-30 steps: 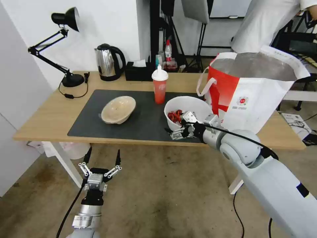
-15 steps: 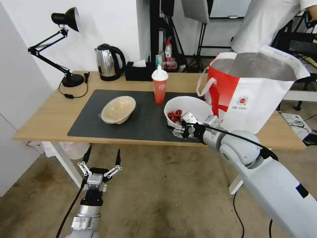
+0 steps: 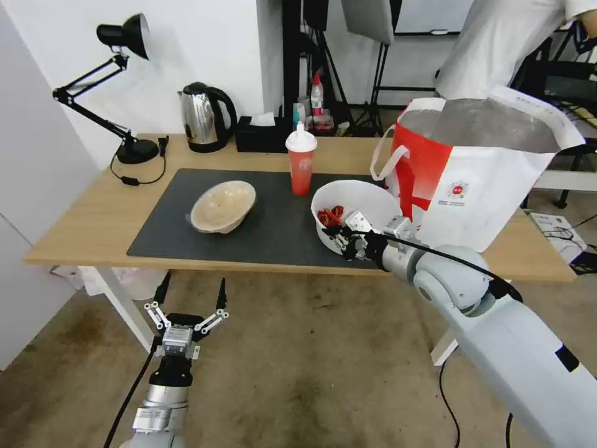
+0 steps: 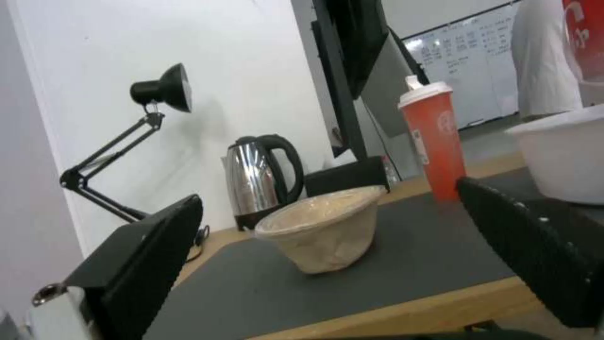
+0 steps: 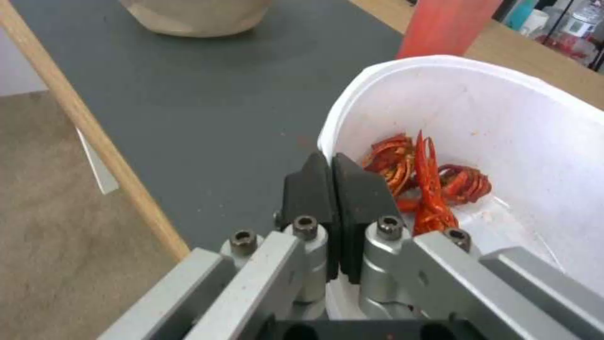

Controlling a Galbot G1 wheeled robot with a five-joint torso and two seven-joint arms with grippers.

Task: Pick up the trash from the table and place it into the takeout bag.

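The takeout bag (image 3: 472, 180) stands just beyond and to the right of the right gripper (image 3: 344, 239), mouth open upward. The right gripper's pads (image 5: 314, 193) are closed on the near rim of the white bowl (image 3: 367, 202), one inside, one outside. The left gripper (image 3: 186, 305) hangs spread and empty in front of the table's near edge, well apart

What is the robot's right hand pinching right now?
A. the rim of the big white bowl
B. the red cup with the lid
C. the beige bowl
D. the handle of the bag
A: the right gripper has its two black fingers shut on the near rim of the big white bowl, one pad outside the wall and one inside by the red scraps.
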